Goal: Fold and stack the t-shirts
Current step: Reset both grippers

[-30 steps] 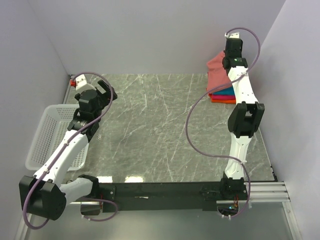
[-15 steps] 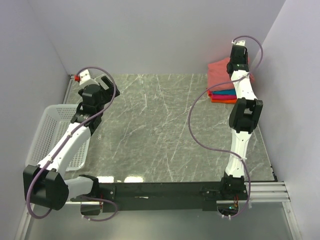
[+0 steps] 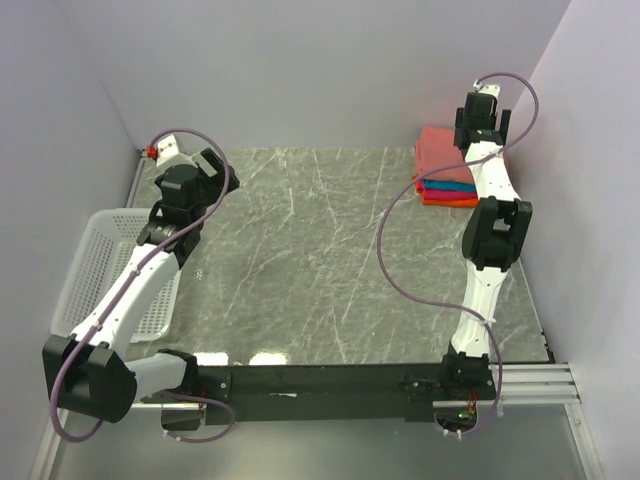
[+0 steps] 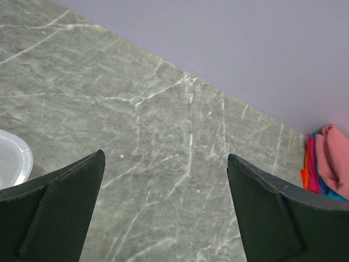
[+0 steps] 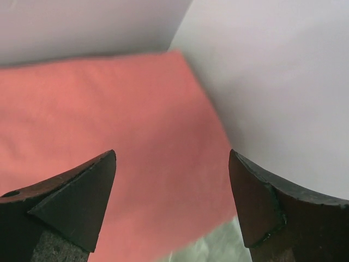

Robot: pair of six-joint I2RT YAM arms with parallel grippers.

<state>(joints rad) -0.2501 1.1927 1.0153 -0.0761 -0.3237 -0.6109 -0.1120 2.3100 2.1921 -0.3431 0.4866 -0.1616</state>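
The t-shirts form a folded stack point(image 3: 445, 172) in the far right corner of the table. A salmon shirt point(image 3: 438, 150) lies flat on top, with teal, magenta and orange edges point(image 3: 447, 192) showing beneath it. My right gripper point(image 3: 476, 128) hovers over the stack's back edge by the wall. In the right wrist view it point(image 5: 172, 158) stands open above the salmon shirt point(image 5: 109, 120), holding nothing. My left gripper point(image 3: 212, 172) is far off at the table's left side. In the left wrist view it point(image 4: 163, 164) is open over bare marble, the stack point(image 4: 327, 164) at the right edge.
A white mesh basket point(image 3: 100, 270) stands on the table at its left edge under the left arm. A small red-and-white fitting point(image 3: 152, 153) is part of the left arm's wrist. Walls close in the back and right sides right next to the stack.
My right gripper has opened and let go of the salmon shirt, which now lies flat on the stack. That gripper came down a little. The left arm barely moved.
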